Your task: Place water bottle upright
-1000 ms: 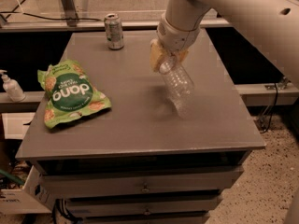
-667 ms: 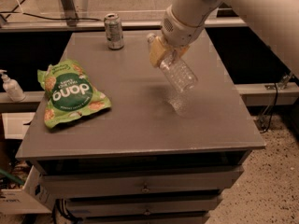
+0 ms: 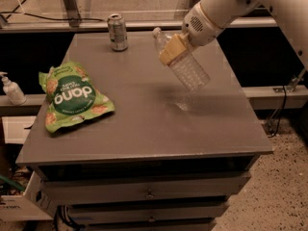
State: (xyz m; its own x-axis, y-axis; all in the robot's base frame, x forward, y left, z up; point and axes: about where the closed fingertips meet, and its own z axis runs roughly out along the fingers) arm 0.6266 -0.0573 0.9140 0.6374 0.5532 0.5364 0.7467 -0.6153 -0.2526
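One hand point(image 3: 172, 50) grips the water bottle point(image 3: 192, 73) near its neck, tilted over the table point(image 3: 144, 129), cap toward the table's far edge; bare tabletop beneath, the table's right edge close by.

Dim warm-brown indoor light, pale sheen on the far half of the grey table point(image 3: 144, 134), gripper point(image 3: 172, 49) in the upper right-centre of the frame clasping the tilted water bottle point(image 3: 191, 72), faint smudged shadow and glint beneath it, dark surroundings, soft focus throughout.
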